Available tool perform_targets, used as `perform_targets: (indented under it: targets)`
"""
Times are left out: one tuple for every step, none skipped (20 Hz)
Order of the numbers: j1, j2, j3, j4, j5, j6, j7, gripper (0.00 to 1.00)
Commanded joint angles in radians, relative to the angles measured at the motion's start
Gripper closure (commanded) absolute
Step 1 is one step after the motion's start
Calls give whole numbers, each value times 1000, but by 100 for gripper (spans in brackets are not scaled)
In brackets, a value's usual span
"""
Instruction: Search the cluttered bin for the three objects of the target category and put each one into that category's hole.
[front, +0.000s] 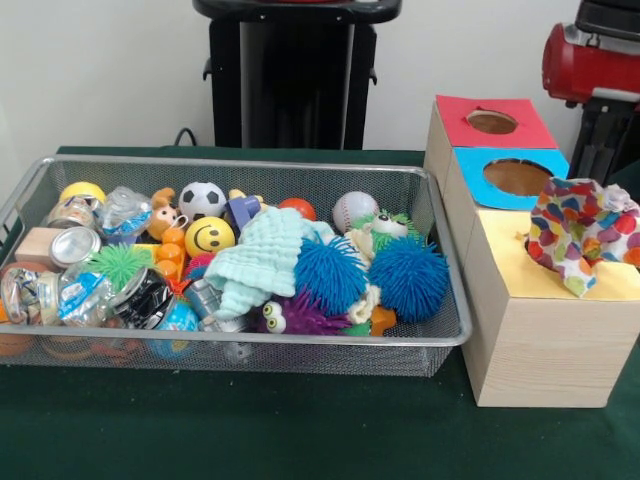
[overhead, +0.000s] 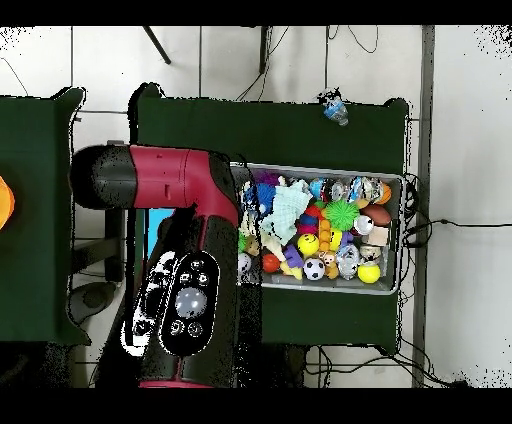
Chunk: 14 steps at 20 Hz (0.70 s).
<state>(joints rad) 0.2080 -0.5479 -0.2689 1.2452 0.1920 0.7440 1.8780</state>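
Observation:
A wire bin (front: 240, 163) holds a heap of toys, balls and crushed cans. On top of the heap lies a mint green cloth (front: 262, 260), which the overhead view shows near the bin's middle (overhead: 290, 205). To the right stands a wooden box (front: 540, 350) with a red-topped hole (front: 492, 121), a blue-topped hole (front: 517, 177) and a yellow top (front: 505, 262). A multicoloured cloth (front: 580, 228) sits bunched over the yellow section, partly hanging out. The red arm body (front: 590, 60) and the black gripper show at the top right. In the overhead view the arm (overhead: 190, 250) covers the box, and the gripper is hidden.
Blue spiky balls (front: 405, 275), a yellow smiley ball (front: 209, 236), a soccer ball (front: 202, 199), a baseball (front: 355, 210) and cans (front: 74, 245) fill the bin (overhead: 400, 230). The green table (front: 300, 430) runs along the front of the bin. A black stand (front: 290, 80) rises behind it.

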Motion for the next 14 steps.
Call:
perform_targets:
  targets:
    - [11,50,37,65,-22,4,179,100]
    - [10,51,39,61,-19,7,178,100]
    - [9,53,42,57,-18,7,177,100]
    - [8,57,42,50,-18,10,175,100]
    - [8,60,42,47,-18,11,174,100]
    - [5,61,42,47,-19,11,169,100]
    - [2,61,43,47,-20,11,164,100]
    - [-2,59,44,50,-21,12,156,100]
    - [-4,58,43,52,-21,12,153,100]
    - [-8,60,44,55,-23,6,148,100]
    - [-12,62,45,57,-25,1,144,100]
    - [-19,67,50,62,-26,-13,137,100]
    - [-23,73,53,66,-28,-26,133,100]
    - [-27,79,56,69,-29,-38,129,100]
